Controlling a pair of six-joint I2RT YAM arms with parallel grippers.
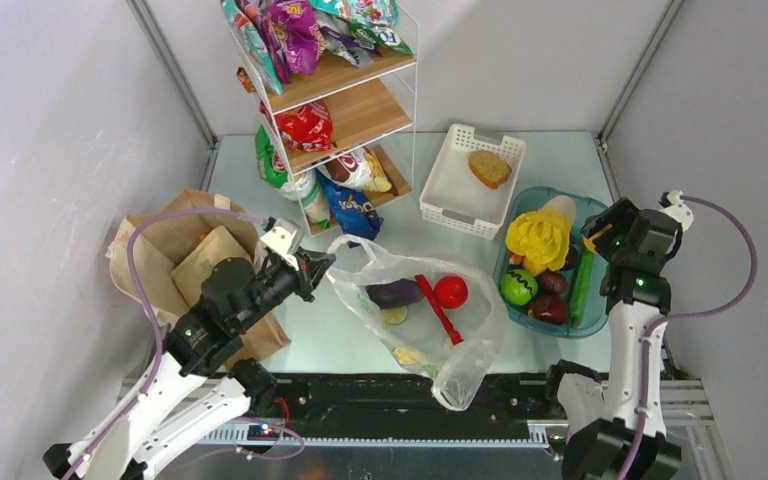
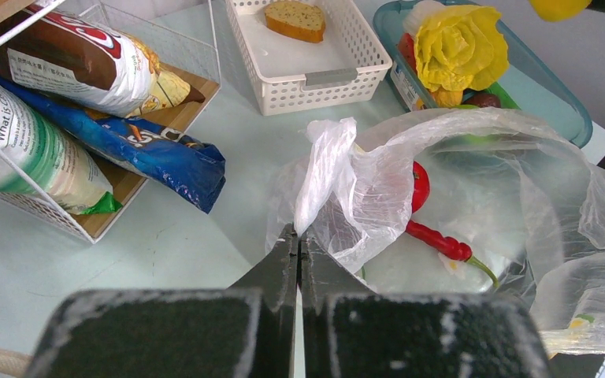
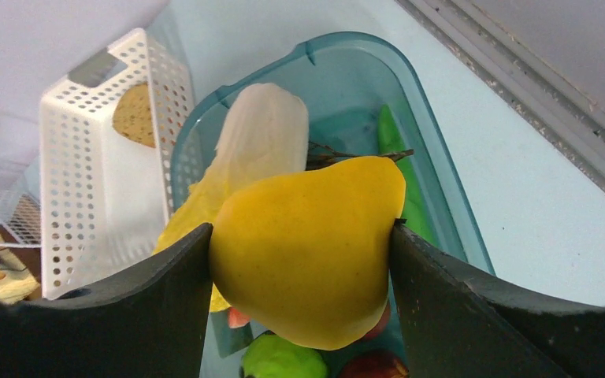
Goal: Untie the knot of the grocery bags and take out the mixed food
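Sitting at far left on the tabletop [image 1: 550, 160]: paper bag [image 1: 175, 250]. Plastic bag [image 1: 470, 345] lies at centre, its rim film pinched in the clenched left pincer [image 2: 298, 236]. Tub [image 3: 339, 79] stands at right, just beside the plastic bag. Inside the plastic bag: eggplant [image 1: 395, 293], chili [image 1: 438, 308], tomato [image 1: 450, 291]. Right pincer [image 3: 301, 236] hangs over the tub, jaws wide, grasping a yellow pear [image 3: 307, 260] between both fingers.

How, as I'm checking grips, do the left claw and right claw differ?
The left claw is pinched shut on the thin clear plastic carrier bag; the right claw spans a yellow pear-shaped fruit, jaws wide. Left is at the bag's edge; right hangs above the blue-tinted clear tub. Both hold something.
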